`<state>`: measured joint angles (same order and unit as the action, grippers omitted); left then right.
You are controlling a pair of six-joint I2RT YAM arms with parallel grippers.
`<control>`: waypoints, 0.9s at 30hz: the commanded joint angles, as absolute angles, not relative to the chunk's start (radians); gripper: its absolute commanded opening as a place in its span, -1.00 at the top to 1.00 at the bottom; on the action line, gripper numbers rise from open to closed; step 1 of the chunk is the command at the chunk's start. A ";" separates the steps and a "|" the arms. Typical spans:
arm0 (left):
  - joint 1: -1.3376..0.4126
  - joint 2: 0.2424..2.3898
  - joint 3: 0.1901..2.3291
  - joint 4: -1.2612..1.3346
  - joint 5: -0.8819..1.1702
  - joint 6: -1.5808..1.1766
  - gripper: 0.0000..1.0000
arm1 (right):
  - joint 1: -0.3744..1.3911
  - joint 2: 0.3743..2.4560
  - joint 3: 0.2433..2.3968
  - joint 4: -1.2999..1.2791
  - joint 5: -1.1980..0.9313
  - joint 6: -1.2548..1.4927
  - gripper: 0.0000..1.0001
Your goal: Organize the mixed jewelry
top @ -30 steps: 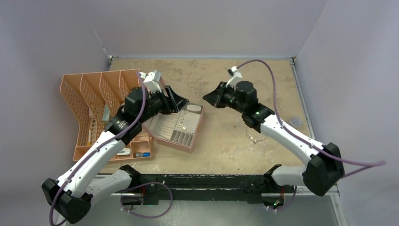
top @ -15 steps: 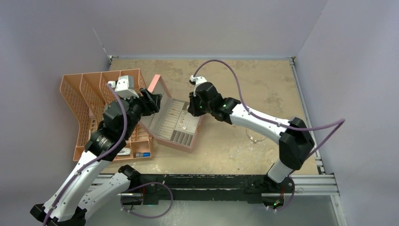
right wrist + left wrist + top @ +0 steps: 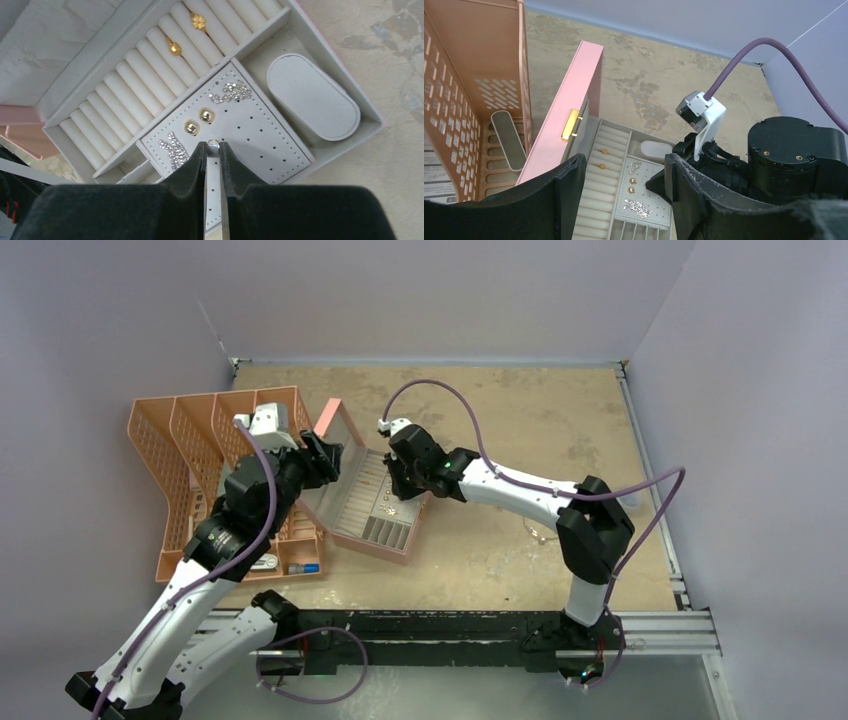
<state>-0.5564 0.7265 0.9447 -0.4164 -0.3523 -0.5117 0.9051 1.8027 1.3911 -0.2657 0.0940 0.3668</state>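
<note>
A pink jewelry box [image 3: 418,512] lies open, its lid [image 3: 574,100] standing up beside my left gripper's left finger. My right gripper [image 3: 212,146] is shut on a tiny gold-rimmed stud [image 3: 212,143], tips just above the box's white perforated pad [image 3: 260,135]. Two gold studs [image 3: 199,121] and two sparkly pieces [image 3: 230,92] sit on that pad. Two gold rings [image 3: 186,35] sit in the roll rows. My left gripper [image 3: 621,170] is open, over the box's left side. A thin silvery hoop [image 3: 541,530] lies on the table, right of the box.
An orange mesh file organizer [image 3: 190,440] stands left of the box, with white clips and a blue-capped tube [image 3: 303,567] in its front tray. A small clear cup [image 3: 628,497] sits near the right wall. My right arm reaches across the table's middle.
The box lid is still standing open, and my left gripper has drawn back left. My right gripper has swung left from mid-table to over the box's pad.
</note>
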 commanded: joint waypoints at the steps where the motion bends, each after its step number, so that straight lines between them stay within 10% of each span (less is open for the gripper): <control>1: -0.553 0.719 0.938 -0.402 -0.367 -0.492 -0.18 | 0.919 1.809 1.450 -0.284 0.095 0.347 0.83; 27: -0.552 0.743 0.940 -0.401 -0.351 -0.486 -0.18 | 0.923 1.858 1.478 -0.333 0.118 0.400 0.87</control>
<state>-0.5564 0.7460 0.9382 -0.4347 -0.3519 -0.5110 0.9203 1.8633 1.4399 -0.2974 0.1368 0.3855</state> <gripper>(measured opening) 0.587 0.120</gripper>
